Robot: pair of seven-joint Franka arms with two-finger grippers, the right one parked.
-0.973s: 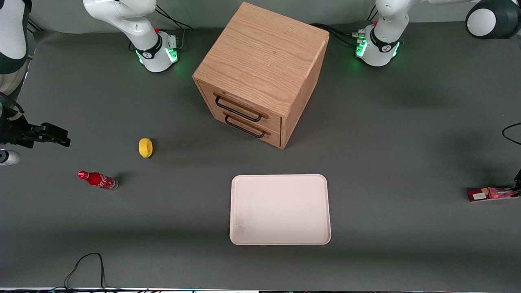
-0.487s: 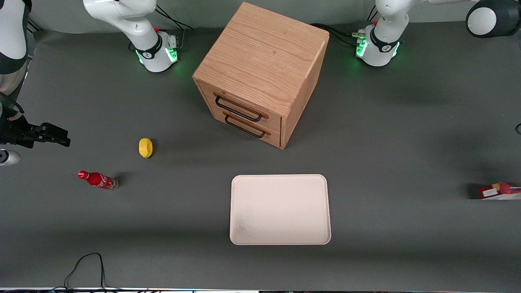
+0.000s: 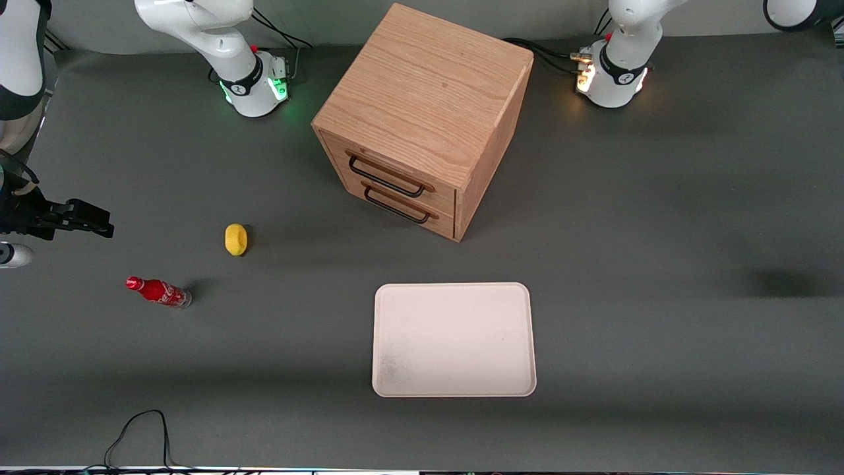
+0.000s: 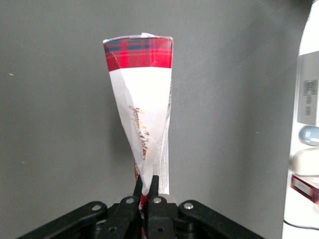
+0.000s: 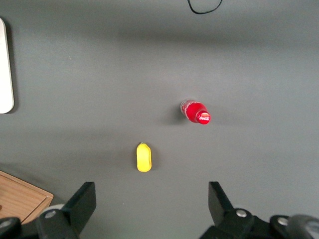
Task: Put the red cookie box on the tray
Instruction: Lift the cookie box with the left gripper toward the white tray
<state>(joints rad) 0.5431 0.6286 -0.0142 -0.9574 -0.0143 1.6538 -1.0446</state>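
Note:
In the left wrist view my gripper (image 4: 147, 183) is shut on the red cookie box (image 4: 142, 99). It pinches one end of the box, whose pale printed face and red tartan end stretch away from the fingers over bare grey table. Neither the gripper nor the box shows in the front view. The cream-white tray (image 3: 453, 340) lies flat near the front camera, in front of the drawer cabinet, with nothing on it. One edge of the tray (image 5: 5, 64) also shows in the right wrist view.
A wooden two-drawer cabinet (image 3: 422, 119) stands mid-table, farther from the front camera than the tray. A yellow fruit (image 3: 235, 239) and a small red cola bottle (image 3: 158, 291) lie toward the parked arm's end. A black cable (image 3: 142, 429) loops near the front edge.
The red cookie box, seen at the working arm's end of the table, has risen and gone out of the front view. The working arm's base light changed from green to yellow.

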